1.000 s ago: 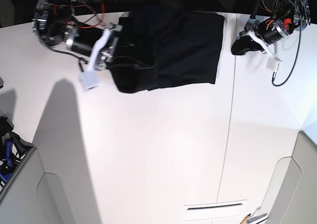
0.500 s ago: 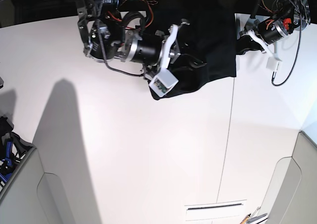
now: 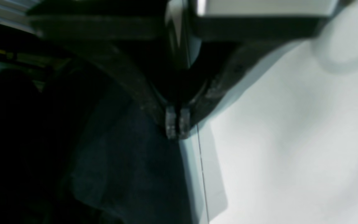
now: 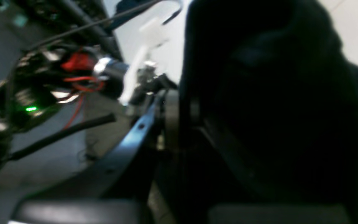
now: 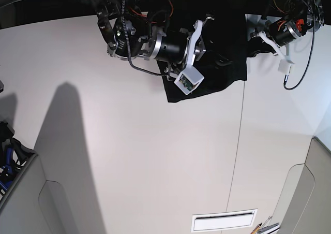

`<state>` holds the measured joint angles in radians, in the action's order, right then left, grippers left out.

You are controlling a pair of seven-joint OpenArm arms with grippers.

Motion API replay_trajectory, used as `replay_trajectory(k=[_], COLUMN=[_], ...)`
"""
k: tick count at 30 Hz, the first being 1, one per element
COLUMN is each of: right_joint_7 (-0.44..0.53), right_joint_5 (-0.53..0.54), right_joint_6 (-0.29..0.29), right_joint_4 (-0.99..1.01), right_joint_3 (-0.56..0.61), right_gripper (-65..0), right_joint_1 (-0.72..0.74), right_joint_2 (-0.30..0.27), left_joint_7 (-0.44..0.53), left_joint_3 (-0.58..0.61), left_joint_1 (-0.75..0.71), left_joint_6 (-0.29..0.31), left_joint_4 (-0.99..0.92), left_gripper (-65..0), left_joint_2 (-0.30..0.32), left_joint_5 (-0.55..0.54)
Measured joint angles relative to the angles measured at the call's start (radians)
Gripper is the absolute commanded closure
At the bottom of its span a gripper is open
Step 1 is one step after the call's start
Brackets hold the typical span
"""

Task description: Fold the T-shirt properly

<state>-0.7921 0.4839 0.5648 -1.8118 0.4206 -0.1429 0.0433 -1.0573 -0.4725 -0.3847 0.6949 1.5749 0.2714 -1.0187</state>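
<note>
While the large black cloth T-shirt (image 5: 222, 42) lies part-folded at the white table's (image 5: 155, 161) twelve o'clock edge, the right gripper (image 5: 214, 58) pinches its fabric, carrying it toward three o'clock; the left gripper (image 5: 256, 43) stays shut beside the shirt's three o'clock edge.

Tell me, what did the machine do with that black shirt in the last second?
The right gripper, shut on the T-shirt, swung from the shirt's left edge in the overhead view across to its right side, dragging that edge over the rest. The spread cloth is now a narrower, doubled bundle. The left gripper stayed shut and still, now beside the shirt's right edge, and the white table looks unchanged.
</note>
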Motion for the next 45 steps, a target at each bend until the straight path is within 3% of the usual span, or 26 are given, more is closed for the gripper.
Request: replay_trajectory(k=[13, 16, 18, 24, 32, 38, 45], right_joint_7=[0.006, 0.006, 0.006, 0.007, 0.002, -0.189, -0.201], right_joint_5=[-0.032, 0.022, 0.076, 0.199, 0.241, 0.422, 0.407], right_joint_6=[-0.008, -0.011, -0.011, -0.011, -0.01, 0.005, 0.008], right_joint_4=[0.074, 0.076, 0.076, 0.076, 0.076, 0.075, 0.074], right_joint_3=[0.0, 0.0, 0.0, 0.016, 0.054, 0.064, 0.064], right_gripper=[-0.6, -21.3, -28.9, -29.5, -29.5, -29.5, -29.5], right_joint_1=[0.0, 0.0, 0.0, 0.0, 0.027, 0.071, 0.147], right_joint_2=[0.06, 0.063, 0.066, 0.068, 0.068, 0.074, 0.079], left_joint_7=[0.0, 0.0, 0.0, 0.0, 0.0, 0.0, 0.0], left_joint_3=[0.0, 0.0, 0.0, 0.0, 0.0, 0.0, 0.0], left_joint_1=[0.0, 0.0, 0.0, 0.0, 0.0, 0.0, 0.0], left_joint_6=[0.0, 0.0, 0.0, 0.0, 0.0, 0.0, 0.0], left_joint_4=[0.0, 0.0, 0.0, 0.0, 0.0, 0.0, 0.0], left_gripper=[0.0, 0.0, 0.0, 0.0, 0.0, 0.0, 0.0], left_joint_2=[0.0, 0.0, 0.0, 0.0, 0.0, 0.0, 0.0], left_joint_5=[0.0, 0.0, 0.0, 0.0, 0.0, 0.0, -0.001])
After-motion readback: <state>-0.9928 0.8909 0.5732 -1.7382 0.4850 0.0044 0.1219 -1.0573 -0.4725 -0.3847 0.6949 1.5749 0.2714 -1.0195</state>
